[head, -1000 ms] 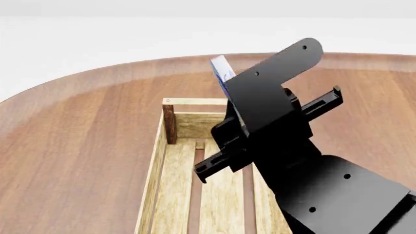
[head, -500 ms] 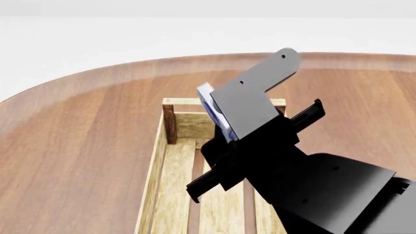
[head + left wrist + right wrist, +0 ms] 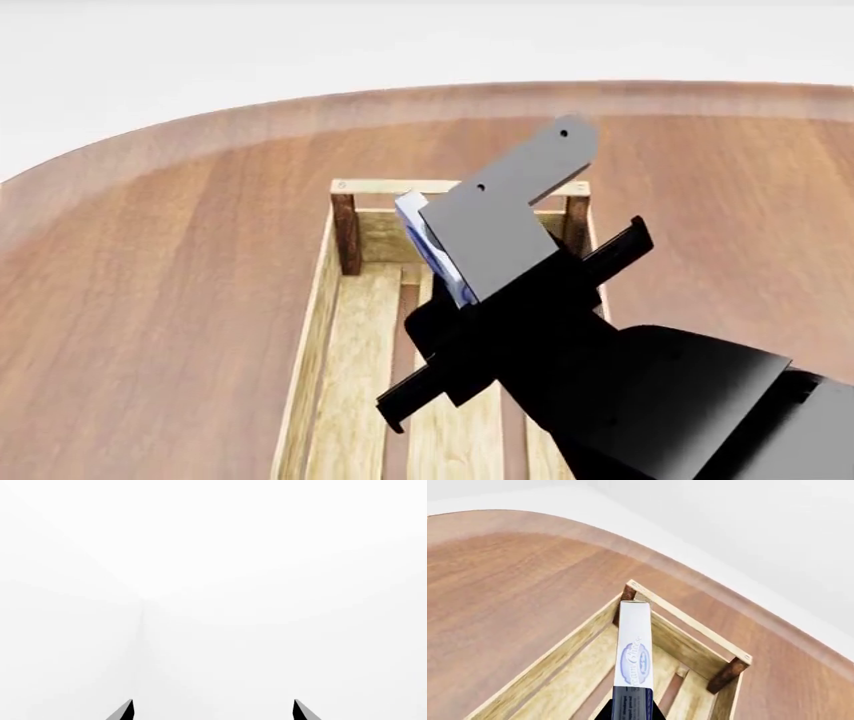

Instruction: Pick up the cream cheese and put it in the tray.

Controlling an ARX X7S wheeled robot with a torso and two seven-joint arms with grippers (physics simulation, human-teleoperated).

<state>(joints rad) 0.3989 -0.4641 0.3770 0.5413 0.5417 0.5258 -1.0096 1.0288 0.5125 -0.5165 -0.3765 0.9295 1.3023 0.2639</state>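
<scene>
My right gripper (image 3: 631,711) is shut on the cream cheese (image 3: 633,652), a small flat white box with a blue oval logo, and holds it in the air above the far end of the tray (image 3: 690,652). In the head view the box (image 3: 430,243) shows only as a white and blue edge beside the black gripper (image 3: 461,268), over the light-wood slatted tray (image 3: 327,330) with its dark corner posts. My left gripper (image 3: 212,711) shows only two dark fingertips, set wide apart with nothing between them, against a blank white background.
The tray stands on a round brown wooden table (image 3: 174,280). My right arm (image 3: 641,400) covers part of the tray's right side in the head view. The table's curved far edge (image 3: 707,575) runs behind the tray.
My right gripper has moved left and nearer with the cream cheese, from beyond the tray's far end to above its inside. The head view has tilted down slightly.
</scene>
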